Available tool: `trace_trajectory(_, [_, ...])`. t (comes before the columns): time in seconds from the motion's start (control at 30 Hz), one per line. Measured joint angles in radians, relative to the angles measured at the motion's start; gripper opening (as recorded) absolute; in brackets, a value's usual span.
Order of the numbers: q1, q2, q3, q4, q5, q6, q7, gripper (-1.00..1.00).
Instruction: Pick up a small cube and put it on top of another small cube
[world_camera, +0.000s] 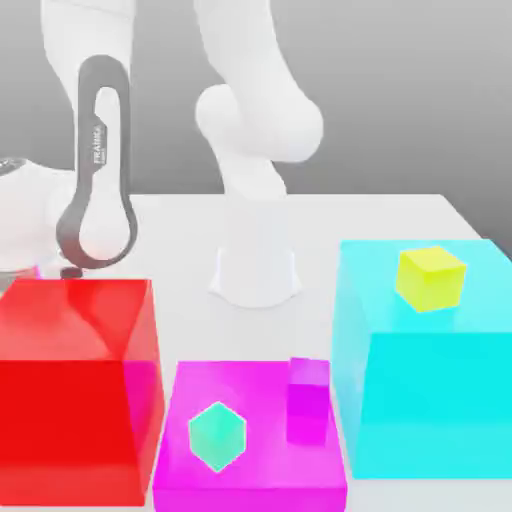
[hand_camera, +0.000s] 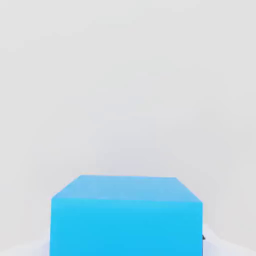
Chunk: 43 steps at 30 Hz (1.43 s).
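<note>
A yellow small cube (world_camera: 431, 278) tops the cyan block (world_camera: 420, 400); green cube (world_camera: 217, 436) and purple cube (world_camera: 308, 400) sit on the magenta block (world_camera: 250, 475); red block (world_camera: 75, 390); blue cube (hand_camera: 126, 215).

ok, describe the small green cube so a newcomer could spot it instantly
Start in the exterior view at the low magenta block in the front middle, between the tall red block and the tall cyan block. On its top, toward the red side, sits the small green cube. Its only neighbour there is a small magenta cube; the small yellow cube sits on the cyan block.

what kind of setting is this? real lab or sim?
Looks like a simulated tabletop: a plain white table, a white arm mounted on it, and flat-coloured blocks such as the red block and cyan block carrying small cubes.
</note>
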<state>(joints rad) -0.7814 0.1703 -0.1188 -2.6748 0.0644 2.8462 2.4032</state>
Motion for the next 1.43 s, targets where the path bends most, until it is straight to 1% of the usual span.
trace_trajectory(0.07, [-0.004, -0.051, -0.011, 0.001, -0.033, -0.044, -0.021, -1.0])
trace_trajectory(0.33, [-0.091, -0.122, -0.056, 0.099, -0.211, -0.126, -0.368, -1.0])
trace_trajectory(0.37, [-0.086, -0.128, -0.047, 0.116, -0.216, -0.134, -0.412, -1.0])
trace_trajectory(0.47, [-0.018, -0.136, -0.003, 0.175, -0.183, -0.158, -0.544, -1.0])
trace_trajectory(0.7, [0.146, -0.151, 0.1, 0.319, -0.058, -0.216, -0.849, -1.0])
trace_trajectory(0.77, [0.192, -0.161, 0.163, 0.345, -0.014, -0.244, -0.922, -1.0])
trace_trajectory(0.87, [0.297, -0.184, 0.238, 0.336, 0.01, -0.293, -0.957, -1.0])
trace_trajectory(0.97, [0.412, -0.21, 0.278, 0.298, 0.002, -0.342, -0.941, -1.0])
trace_trajectory(1.07, [0.463, -0.235, 0.308, 0.235, -0.032, -0.386, -0.872, -1.0])
trace_trajectory(1.13, [0.472, -0.241, 0.316, 0.187, -0.049, -0.396, -0.793, -1.0])
trace_trajectory(1.2, [0.482, -0.206, 0.321, 0.161, -0.054, -0.358, -0.739, -1.0])
trace_trajectory(1.3, [0.487, -0.11, 0.313, 0.14, -0.088, -0.249, -0.699, -1.0])
trace_trajectory(1.33, [0.486, -0.088, 0.313, 0.136, -0.096, -0.225, -0.693, 1.0])
trace_trajectory(1.43, [0.486, -0.088, 0.313, 0.136, -0.096, -0.225, -0.693, 1.0])
